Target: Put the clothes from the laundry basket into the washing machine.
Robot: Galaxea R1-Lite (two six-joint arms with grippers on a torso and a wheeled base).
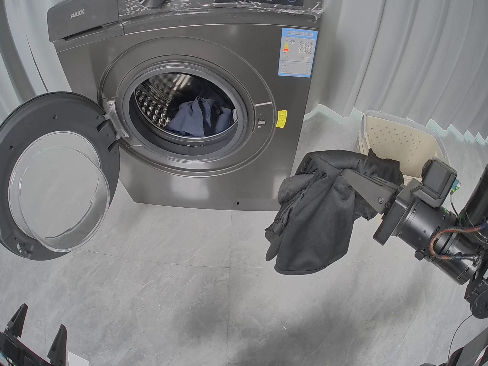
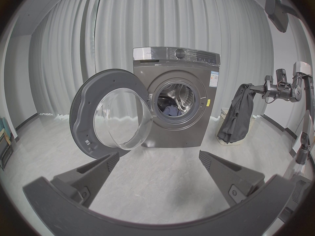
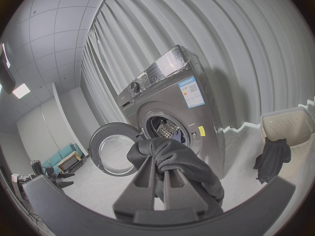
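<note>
Nearest, at about 7 o'clock in the head view, the left gripper [image 1: 40, 326] sits low over the grey floor [image 1: 168, 291] with its fingers spread and nothing between them. It looks parked there to leave the path to the drum free.

Out at about 3 o'clock, the right gripper [image 1: 363, 181] is pressed together on a fold of the black garment [image 1: 315, 214]. The rest of the cloth hangs below the fingers, clear of the floor. Held high like this, and pinched near one end, the garment should not drag on the way across (my judgement, not something the pictures settle). The right wrist view shows the fingers [image 3: 149, 181] clamped on a bunched ridge of fabric.

Just beyond, at 2 o'clock, the laundry basket [image 1: 401, 138] stands on the floor beside the machine's right flank. A second dark piece [image 3: 272, 159] is draped over its rim, so more loading seems to remain.

At 9 o'clock the round door [image 1: 56, 179] is swung fully open to the left, away from the arm's approach. Farthest, from 11 to 12 o'clock, the washing machine [image 1: 284, 138] faces the robot, and a blue garment [image 1: 201, 118] already lies in the drum [image 1: 157, 97]. The carry toward the opening appears to be the step in hand.
</note>
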